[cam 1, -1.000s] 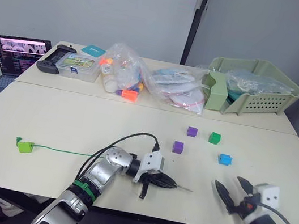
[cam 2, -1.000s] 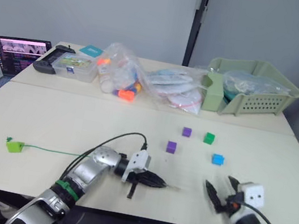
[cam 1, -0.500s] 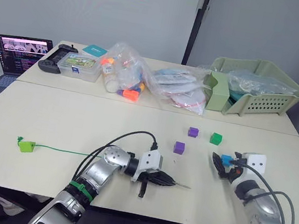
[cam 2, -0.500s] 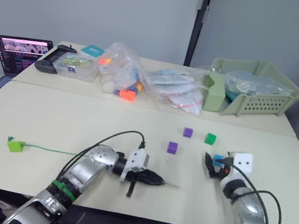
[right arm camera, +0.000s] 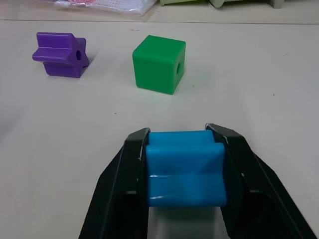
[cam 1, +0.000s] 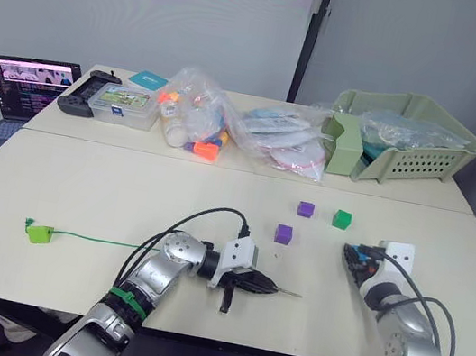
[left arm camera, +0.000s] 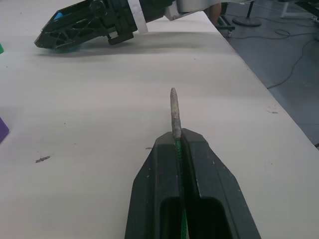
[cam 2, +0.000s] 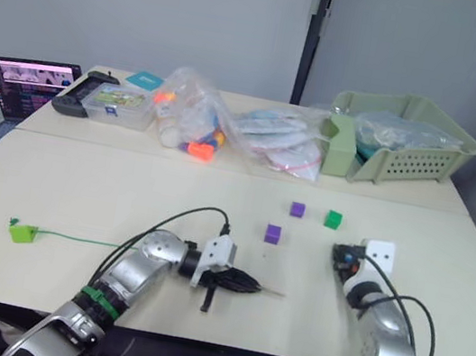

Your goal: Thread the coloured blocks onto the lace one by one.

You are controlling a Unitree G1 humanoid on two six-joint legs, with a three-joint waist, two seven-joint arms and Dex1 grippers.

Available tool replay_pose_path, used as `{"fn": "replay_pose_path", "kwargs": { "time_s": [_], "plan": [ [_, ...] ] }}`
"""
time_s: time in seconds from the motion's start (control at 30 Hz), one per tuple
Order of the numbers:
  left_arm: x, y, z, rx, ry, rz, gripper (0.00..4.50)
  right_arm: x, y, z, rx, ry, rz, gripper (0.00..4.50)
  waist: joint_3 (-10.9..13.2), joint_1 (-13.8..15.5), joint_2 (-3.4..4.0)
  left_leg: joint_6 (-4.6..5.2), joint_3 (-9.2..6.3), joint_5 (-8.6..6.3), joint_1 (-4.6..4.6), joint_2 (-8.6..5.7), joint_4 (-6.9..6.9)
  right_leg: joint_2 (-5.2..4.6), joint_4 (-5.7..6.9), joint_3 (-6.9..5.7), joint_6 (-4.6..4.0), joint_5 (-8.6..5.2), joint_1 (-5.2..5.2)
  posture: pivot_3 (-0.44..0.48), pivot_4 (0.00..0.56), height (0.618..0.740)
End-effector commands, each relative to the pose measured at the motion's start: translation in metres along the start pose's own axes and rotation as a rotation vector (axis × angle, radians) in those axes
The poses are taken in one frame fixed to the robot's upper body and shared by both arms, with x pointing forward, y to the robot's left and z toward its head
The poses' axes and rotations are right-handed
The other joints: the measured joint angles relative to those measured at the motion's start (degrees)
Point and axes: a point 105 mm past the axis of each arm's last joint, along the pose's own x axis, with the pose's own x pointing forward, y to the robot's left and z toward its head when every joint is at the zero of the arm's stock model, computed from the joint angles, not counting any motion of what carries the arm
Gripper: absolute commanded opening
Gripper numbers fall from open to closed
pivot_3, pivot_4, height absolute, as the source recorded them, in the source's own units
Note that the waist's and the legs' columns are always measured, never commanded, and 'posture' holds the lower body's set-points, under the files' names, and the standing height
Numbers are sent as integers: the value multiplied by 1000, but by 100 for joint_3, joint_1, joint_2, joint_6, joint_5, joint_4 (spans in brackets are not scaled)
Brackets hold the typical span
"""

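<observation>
Currently right gripper is clamped on the blue block at the table, left gripper pinching the lace behind its grey tip.

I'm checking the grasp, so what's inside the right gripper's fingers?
The blue block sits clamped in the right gripper, a black finger on each side. Its underside and threading hole are hidden.

Lace left, blocks right
</observation>
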Motion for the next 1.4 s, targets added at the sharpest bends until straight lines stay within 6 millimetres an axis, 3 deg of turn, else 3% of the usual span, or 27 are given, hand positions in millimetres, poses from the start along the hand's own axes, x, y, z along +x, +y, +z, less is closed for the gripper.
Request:
{"fn": "replay_pose_path", "kwargs": {
  "time_s": [0.03, 0.3, 0.67, 0.73, 0.93, 1.2, 1.33, 1.4],
  "plan": [
    [2, 0, 9, 30, -34, 3, 0, -13, 8, 21, 29, -71, 15, 1210, 0, 8, 0, 0, -1, 0, 0, 0, 0, 0, 1, 0, 0, 0, 0, 0, 150, 740],
    [1, 3, 7, 24, -34, 15, 0, -53, 46, 9, 92, -12, 66, 1210, -1, -2, 2, 1, -10, 0, -2, 2, -4, 1, -3, -1, 1, -1, -2, 0, 150, 740],
    [5, 2, 9, 29, -38, 0, 0, -66, 72, -11, 110, 67, 102, 1210, -1, -5, 4, 1, -10, 0, -2, 2, -3, 1, -9, -1, 2, -2, -1, 0, 150, 740],
    [4, 1, 7, 25, -37, 6, 0, -66, 71, -10, 116, 63, 98, 2276, -1, -4, 4, 1, -10, 0, -1, 3, -3, 3, -8, -2, 1, -2, -1, 0, 150, 740],
    [-3, 4, 4, 15, -31, 36, 0, -74, 69, 10, 99, 4, 151, 4346, -1, 3, 4, 1, -12, -1, -3, 2, -4, 1, -9, -1, 2, -2, -1, 0, 150, 740],
    [-5, 6, 4, 20, -26, 48, 0, -72, 45, 57, 88, -101, 314, 4491, -1, -4, 3, 1, -10, -1, -1, 3, -4, 2, -11, -1, 3, -2, 1, 0, 150, 740],
    [-3, 11, 8, 31, -33, 62, 0, -63, 41, 71, -30, -51, 500, 4491, 1, -3, 2, 1, 0, -1, -3, 0, -3, 0, -13, 0, 3, -1, 1, 0, 150, 740],
    [-4, 15, 10, 33, -43, 91, 0, -63, 46, 70, -200, 66, 686, 4491, 3, -4, 6, 2, 0, -1, -3, 2, -4, 4, -15, -4, 2, -2, 3, 0, 150, 740]
  ]
}}
